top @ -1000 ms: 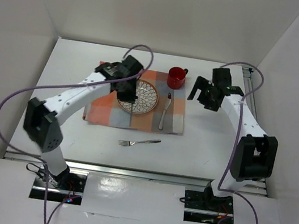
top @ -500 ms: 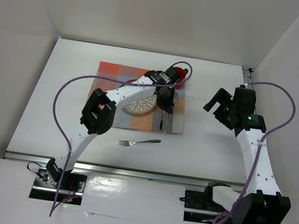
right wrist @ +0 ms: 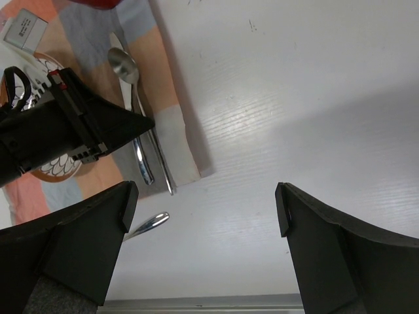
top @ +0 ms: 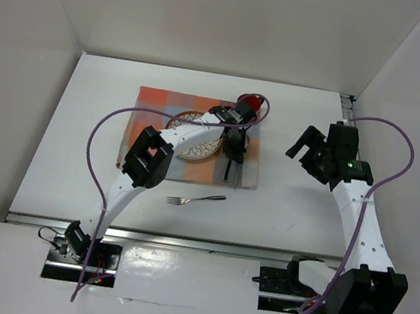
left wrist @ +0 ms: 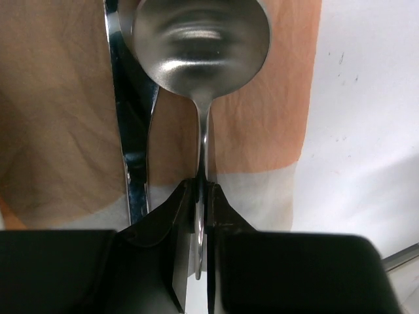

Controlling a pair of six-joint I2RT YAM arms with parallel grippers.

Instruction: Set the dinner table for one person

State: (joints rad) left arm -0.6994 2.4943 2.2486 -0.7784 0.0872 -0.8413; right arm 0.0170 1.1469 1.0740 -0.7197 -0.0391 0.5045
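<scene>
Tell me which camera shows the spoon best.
Left wrist: the spoon fills the frame, bowl sharp, handle pinched in the left tool. The right wrist shows it small, beside the knife, partly behind that tool. The top view shows almost none of it.

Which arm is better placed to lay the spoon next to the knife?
Left. The left hand is shut on the spoon by its handle, beside the knife on the checked cloth. The right hand is open and empty, over bare table.
</scene>
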